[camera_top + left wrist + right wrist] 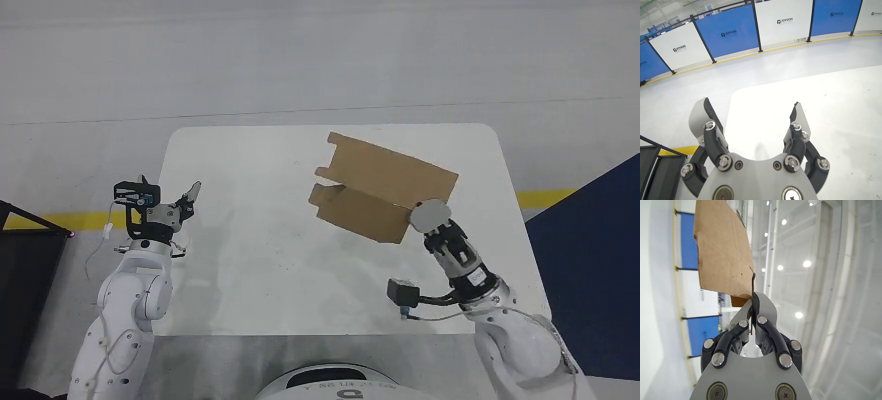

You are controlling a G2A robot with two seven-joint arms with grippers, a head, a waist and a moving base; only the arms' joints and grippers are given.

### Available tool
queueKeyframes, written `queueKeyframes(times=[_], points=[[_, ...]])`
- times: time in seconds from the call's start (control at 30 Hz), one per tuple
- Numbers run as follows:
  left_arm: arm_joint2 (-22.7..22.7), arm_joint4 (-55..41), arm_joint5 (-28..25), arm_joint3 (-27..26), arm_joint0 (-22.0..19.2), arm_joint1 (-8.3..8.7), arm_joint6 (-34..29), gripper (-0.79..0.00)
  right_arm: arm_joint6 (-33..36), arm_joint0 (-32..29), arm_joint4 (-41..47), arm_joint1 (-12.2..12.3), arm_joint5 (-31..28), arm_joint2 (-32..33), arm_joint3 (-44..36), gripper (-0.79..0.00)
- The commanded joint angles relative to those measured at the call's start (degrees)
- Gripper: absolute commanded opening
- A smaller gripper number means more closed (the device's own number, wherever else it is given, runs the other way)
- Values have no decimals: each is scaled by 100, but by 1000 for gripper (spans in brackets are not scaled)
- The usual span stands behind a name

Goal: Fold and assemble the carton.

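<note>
Though clamped firmly on the carton point(380, 185), grips only a thin corner edge of card with the right hand point(753, 300), fingertips pressed flat on either side. Holds the carton partly folded over the right half of the bench point(250, 270), toward the far right corner, probably to free the panels for opening out. Keeps its far edge clear of the bench. Sets the left hand point(751, 111) wide open and empty at the bench's left edge, well apart from the carton, likely ready to take the opposite side. Has the carton stretching off to the left from the right hand's fingertips.
</note>
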Motion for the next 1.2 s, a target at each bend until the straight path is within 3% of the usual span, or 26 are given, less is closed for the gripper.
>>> queueKeyframes(times=[0.0,0.13,0.3,0.47,0.7,0.77,1.07,1.17], points=[[0,0,0,0,0,0,0,0,-666,293,1128,38,-1051,172,94,-785],[0,0,0,0,0,0,0,0,-1430,699,2232,101,-2453,302,271,-785],[0,0,0,0,0,0,0,0,-2105,1246,3677,173,-4749,67,632,-785],[0,0,0,0,0,0,0,0,-1672,1890,5136,175,-6227,-144,1254,-785],[0,0,0,0,0,0,0,0,-316,2449,7087,95,-6282,-240,1913,-785],[0,0,0,0,0,0,0,0,330,2526,7030,93,-5727,-65,1789,-785],[0,0,0,0,0,0,0,0,330,2526,7030,93,-5727,-65,1789,-785],[0,0,0,0,0,0,0,0,184,2608,7944,99,-6466,-198,2213,-785]])
